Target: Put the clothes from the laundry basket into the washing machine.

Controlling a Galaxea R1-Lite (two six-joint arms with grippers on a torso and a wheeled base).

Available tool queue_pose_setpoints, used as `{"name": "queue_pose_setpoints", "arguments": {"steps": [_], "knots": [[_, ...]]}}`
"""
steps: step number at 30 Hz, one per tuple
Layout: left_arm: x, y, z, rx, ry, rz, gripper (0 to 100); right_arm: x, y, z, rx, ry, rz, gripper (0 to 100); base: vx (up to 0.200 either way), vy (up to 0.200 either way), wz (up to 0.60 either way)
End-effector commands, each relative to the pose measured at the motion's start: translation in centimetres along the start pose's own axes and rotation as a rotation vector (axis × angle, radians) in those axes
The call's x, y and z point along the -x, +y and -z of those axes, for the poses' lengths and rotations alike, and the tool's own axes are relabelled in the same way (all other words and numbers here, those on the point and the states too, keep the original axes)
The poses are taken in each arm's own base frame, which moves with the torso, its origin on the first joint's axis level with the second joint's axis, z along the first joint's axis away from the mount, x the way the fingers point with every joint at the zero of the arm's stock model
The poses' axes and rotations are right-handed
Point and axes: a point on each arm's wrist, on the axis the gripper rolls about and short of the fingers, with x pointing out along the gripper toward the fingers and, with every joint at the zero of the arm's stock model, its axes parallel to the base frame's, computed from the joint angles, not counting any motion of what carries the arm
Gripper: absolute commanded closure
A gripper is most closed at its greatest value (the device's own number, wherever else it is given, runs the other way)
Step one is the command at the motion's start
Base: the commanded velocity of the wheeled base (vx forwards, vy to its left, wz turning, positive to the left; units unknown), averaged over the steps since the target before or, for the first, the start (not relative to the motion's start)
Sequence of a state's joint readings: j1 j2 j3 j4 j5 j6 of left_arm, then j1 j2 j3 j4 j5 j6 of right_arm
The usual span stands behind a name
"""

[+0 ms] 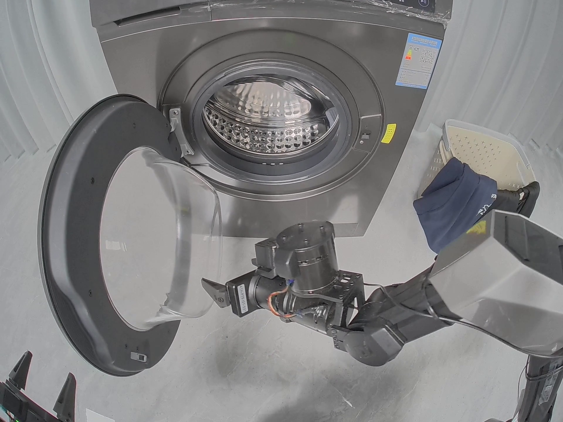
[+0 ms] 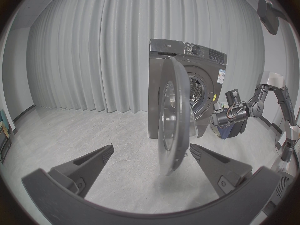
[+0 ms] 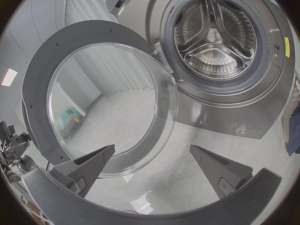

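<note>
The grey washing machine (image 1: pixel 375 77) stands with its round door (image 1: pixel 70 230) swung wide to the left, and its steel drum (image 1: pixel 267 118) holds no clothes. To the machine's right stands a white laundry basket (image 1: pixel 487 147) with a navy garment (image 1: pixel 454 200) draped over its near rim. My right gripper (image 1: pixel 212 291) hangs low in front of the machine, beside the door's glass bowl, well left of the basket. It is open (image 3: pixel 150 149) with nothing between its fingers. My left gripper (image 1: pixel 41 382) is at the lower left, below the door, open (image 2: pixel 150 147) and holding nothing.
The open door (image 3: pixel 93 94) juts out over the grey floor (image 1: pixel 234 370) on the left. My right arm (image 1: pixel 410 306) stretches in from the right, in front of basket and machine. White curtains (image 2: pixel 93 63) close off the room behind.
</note>
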State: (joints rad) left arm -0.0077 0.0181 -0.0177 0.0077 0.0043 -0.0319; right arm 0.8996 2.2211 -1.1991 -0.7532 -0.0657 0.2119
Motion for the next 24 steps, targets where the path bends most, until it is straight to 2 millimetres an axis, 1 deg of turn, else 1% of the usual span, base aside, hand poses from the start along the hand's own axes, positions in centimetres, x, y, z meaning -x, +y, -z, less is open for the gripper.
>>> {"name": "queue_pose_setpoints", "arguments": {"steps": [1, 6, 9, 10, 12, 16, 18, 21, 22, 23, 24], "knots": [[0.0, 0.0, 0.4, 0.000, 0.003, 0.000, 0, -2.4, 1.2, 1.2, 0.005, -0.004, -0.027, 0, 0.000, 0.000, 0.00], [0.0, 0.0, 0.4, 0.000, 0.003, 0.000, 0, -3.2, 2.5, 0.9, -0.004, -0.040, -0.039, 0, 0.000, 0.000, 0.00], [0.0, 0.0, 0.4, 0.000, 0.003, 0.000, 0, -3.1, 2.4, 0.5, -0.008, -0.049, -0.037, 0, 0.000, 0.000, 0.00], [0.0, 0.0, 0.4, 0.000, 0.003, 0.000, 0, -3.0, 2.0, 0.0, -0.011, -0.062, -0.031, 0, 0.000, 0.000, 0.00], [0.0, 0.0, 0.4, 0.000, 0.003, 0.000, 0, -3.3, 1.9, -0.2, -0.013, -0.067, -0.027, 0, 0.000, 0.000, 0.00], [0.0, 0.0, 0.4, 0.000, 0.003, 0.000, 0, -3.8, 2.3, -0.8, -0.014, -0.090, -0.036, 0, 0.000, 0.000, 0.00], [0.0, 0.0, 0.4, 0.000, 0.003, 0.000, 0, -4.4, 2.5, -0.4, -0.013, -0.088, -0.040, 0, 0.000, 0.000, 0.00], [0.0, 0.0, 0.4, 0.000, 0.003, 0.000, 0, -6.1, 2.8, 1.1, -0.009, -0.071, -0.043, 0, 0.000, 0.000, 0.00], [0.0, 0.0, 0.4, 0.000, 0.003, 0.000, 0, -6.2, 2.8, 1.1, -0.009, -0.070, -0.043, 0, 0.000, 0.000, 0.00], [0.0, 0.0, 0.4, 0.000, 0.003, 0.000, 0, -6.9, 3.2, 1.7, -0.008, -0.062, -0.049, 0, 0.000, 0.000, 0.00], [0.0, 0.0, 0.4, 0.000, 0.003, 0.000, 0, -7.3, 3.4, 1.9, -0.007, -0.065, -0.054, 0, 0.000, 0.000, 0.00]]}}
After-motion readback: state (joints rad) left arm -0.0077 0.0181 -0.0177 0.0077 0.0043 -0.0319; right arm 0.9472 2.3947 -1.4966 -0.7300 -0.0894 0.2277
